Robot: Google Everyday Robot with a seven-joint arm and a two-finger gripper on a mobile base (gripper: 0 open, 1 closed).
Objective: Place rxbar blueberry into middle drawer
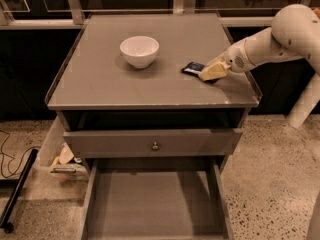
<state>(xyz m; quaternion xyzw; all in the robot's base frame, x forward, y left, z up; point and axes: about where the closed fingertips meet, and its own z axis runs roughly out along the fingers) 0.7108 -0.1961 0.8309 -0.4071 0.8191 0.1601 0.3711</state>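
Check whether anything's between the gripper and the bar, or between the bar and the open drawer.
Nothing visible. The gripper is right at the bar on the cabinet top; the bowl sits well left. The open drawer lies below, forward of the knobbed front.

Smooth plastic hand [206, 75] over matt grey tabletop [125, 86].

- The grey worktop [100, 84] of the cabinet is flat and square and carries two things.
- A white bowl [139, 50] stands upright left of the middle, nearer the back edge.
- The rxbar blueberry [192, 68] lies flat towards the right edge, well apart from the bowl.
- The gripper [212, 73] sits low at the bar's right end, reaching in over the right edge.
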